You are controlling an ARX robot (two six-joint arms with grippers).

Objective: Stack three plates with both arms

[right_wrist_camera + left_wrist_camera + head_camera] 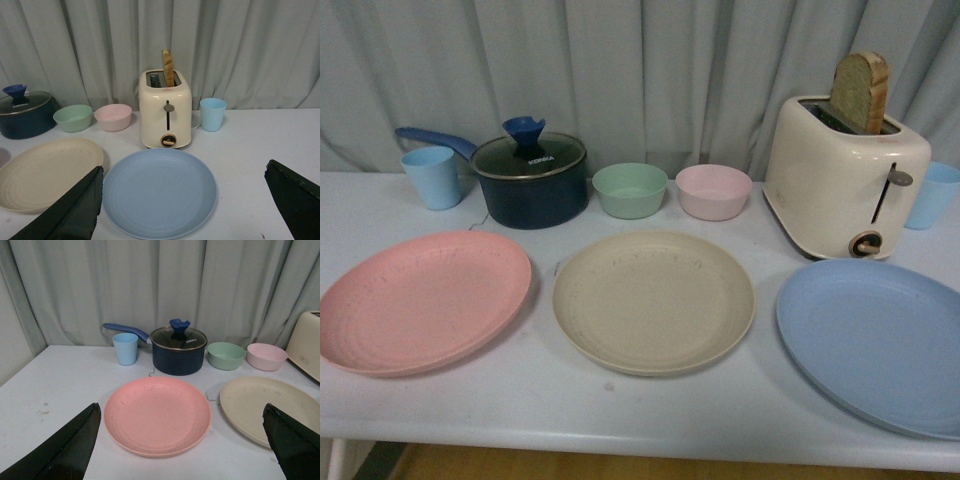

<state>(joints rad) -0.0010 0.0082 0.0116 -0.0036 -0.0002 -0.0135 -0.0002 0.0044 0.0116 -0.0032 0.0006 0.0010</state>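
Front view gives us the three plates lying flat and apart in a row along the near side of the white table [620, 415]. The pink plate [425, 300] is on the left, the cream plate [653, 300] in the middle, and the blue plate [875, 340] on the right, cut by the frame edge. Behind them stand a blue cup [432, 177], a lidded dark saucepan [530, 185], a green bowl [630, 190], a pink bowl [713, 192] and a cream toaster [840, 180] with a bread slice [861, 92] upright in its slot.

Left wrist view shows us the left claw [181, 407] spread wide, its two black fingers [75, 445] gripping nothing. The pink plate shows on the table between them, with the cream plate beside it.

Right wrist view shows us the right claw [184, 167] likewise spread wide and holding nothing. The blue plate shows between its fingers, in front of the toaster.
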